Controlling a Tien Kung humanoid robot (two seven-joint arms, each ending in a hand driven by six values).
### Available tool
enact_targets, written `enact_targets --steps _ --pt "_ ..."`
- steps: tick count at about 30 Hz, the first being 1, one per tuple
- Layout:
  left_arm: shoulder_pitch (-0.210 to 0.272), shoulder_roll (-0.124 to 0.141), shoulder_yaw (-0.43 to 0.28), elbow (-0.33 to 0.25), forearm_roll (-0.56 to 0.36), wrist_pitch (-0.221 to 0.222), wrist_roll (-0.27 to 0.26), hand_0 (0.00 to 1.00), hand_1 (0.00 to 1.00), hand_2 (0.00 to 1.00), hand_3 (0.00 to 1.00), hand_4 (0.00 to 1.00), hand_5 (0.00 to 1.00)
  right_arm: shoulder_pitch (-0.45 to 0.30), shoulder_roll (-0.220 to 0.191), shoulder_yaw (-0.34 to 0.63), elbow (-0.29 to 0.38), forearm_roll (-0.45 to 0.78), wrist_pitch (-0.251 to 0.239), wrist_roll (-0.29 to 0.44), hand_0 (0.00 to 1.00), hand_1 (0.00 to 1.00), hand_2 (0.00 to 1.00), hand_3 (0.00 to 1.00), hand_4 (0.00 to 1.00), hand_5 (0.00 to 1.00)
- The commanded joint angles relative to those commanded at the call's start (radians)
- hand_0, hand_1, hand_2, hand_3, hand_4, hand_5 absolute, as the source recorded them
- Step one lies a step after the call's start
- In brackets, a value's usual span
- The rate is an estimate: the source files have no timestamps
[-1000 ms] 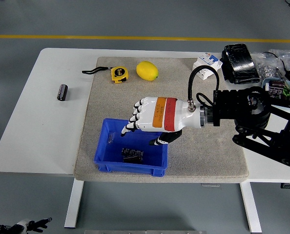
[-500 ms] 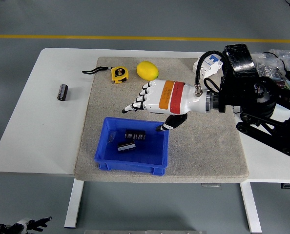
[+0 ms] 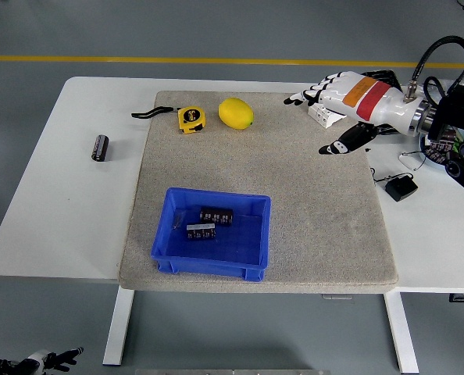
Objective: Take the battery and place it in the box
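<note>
1. Now, look at your right hand (image 3: pixel 348 94): it hovers over the far right corner of the grey mat (image 3: pixel 310 226), fingers spread and relaxed, gripping nothing, thumb hanging below the palm.
2. You find two dark battery packs (image 3: pixel 209 223) lying side by side on the floor of the blue box (image 3: pixel 255 234), well apart from that hand, toward the near left of the mat.
3. You also have a small dark cylinder (image 3: pixel 100 147) lying on the bare white table (image 3: pixel 60 195), left of the mat and farthest from the hand.
4. Compared with a second ago, your hand has left the box: then it hung right over the blue walls with two packs beneath it; half a second ago it had risen beside the box's far edge and two packs showed inside. The packs now lie closer together.
5. On the mat's far edge you see a yellow tape measure (image 3: pixel 190 119) and, just beside it, a lemon (image 3: pixel 235 113).
6. A small black adapter (image 3: pixel 400 188) lies on the table right of the mat.
7. Beyond the table you see a grey floor (image 3: pixel 216 31) crossed by a yellow line (image 3: pixel 177 59).
</note>
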Motion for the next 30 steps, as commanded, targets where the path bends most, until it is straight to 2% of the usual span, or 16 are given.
enact_targets --steps 4,5,10,11,15,16,17,21,23,27,30 --pt "0.002 -0.001 0.007 0.0 -0.005 0.002 0.003 0.75 0.753 0.797 0.652 0.732 0.645 -0.092 -0.052 0.125 -0.042 0.036 -0.006 -0.037 0.788 0.734 0.837 0.897 0.961 0.188" --pt "0.003 -0.001 0.008 0.0 -0.006 0.003 0.003 0.751 0.754 0.797 0.651 0.732 0.648 -0.13 -0.064 0.169 -0.051 0.074 -0.004 -0.047 0.796 0.75 0.846 0.904 0.957 0.263" --pt "0.005 -0.005 0.008 0.001 -0.005 0.006 0.001 0.751 0.754 0.797 0.651 0.732 0.648 -0.282 -0.082 0.355 -0.066 0.271 0.026 -0.097 0.796 0.75 0.846 0.904 0.957 0.263" --pt "0.006 -0.005 0.007 0.002 -0.004 0.006 0.001 0.747 0.755 0.797 0.65 0.729 0.645 -0.312 -0.079 0.393 -0.066 0.31 0.034 -0.105 0.816 0.789 0.858 0.912 0.997 0.414" --pt "0.011 -0.01 -0.004 0.004 0.01 0.006 -0.002 0.747 0.755 0.797 0.65 0.729 0.645 -0.409 -0.054 0.528 -0.064 0.479 0.055 -0.124 0.816 0.789 0.858 0.912 0.997 0.414" --pt "0.012 -0.011 -0.008 0.005 0.014 0.006 -0.002 0.747 0.755 0.797 0.65 0.729 0.645 -0.423 -0.047 0.549 -0.068 0.524 0.059 -0.128 0.816 0.789 0.858 0.912 0.997 0.414" --pt "0.014 -0.012 -0.012 0.005 0.02 0.005 -0.001 0.746 0.754 0.795 0.651 0.729 0.646 -0.432 -0.041 0.561 -0.073 0.563 0.063 -0.131 0.819 0.795 0.861 0.913 0.998 0.464" --pt "0.016 -0.015 -0.013 0.005 0.033 0.0 -0.001 0.746 0.754 0.795 0.651 0.729 0.646 -0.476 -0.004 0.624 -0.085 0.73 0.083 -0.142 0.819 0.795 0.861 0.913 0.998 0.464" --pt "0.018 -0.016 -0.021 0.005 0.041 0.0 -0.001 0.746 0.756 0.795 0.65 0.731 0.651 -0.507 0.025 0.666 -0.079 0.807 0.094 -0.15 0.821 0.792 0.856 0.905 0.998 0.501" --pt "0.02 -0.017 -0.025 0.006 0.048 -0.001 -0.001 0.746 0.756 0.795 0.65 0.731 0.651 -0.565 0.074 0.749 -0.058 0.974 0.11 -0.166 0.821 0.792 0.856 0.905 0.998 0.501" --pt "0.02 -0.016 -0.022 0.006 0.047 -0.003 -0.002 0.745 0.754 0.795 0.647 0.724 0.644 -0.597 0.098 0.795 -0.044 1.047 0.129 -0.176 0.819 0.795 0.854 0.903 0.998 0.544"
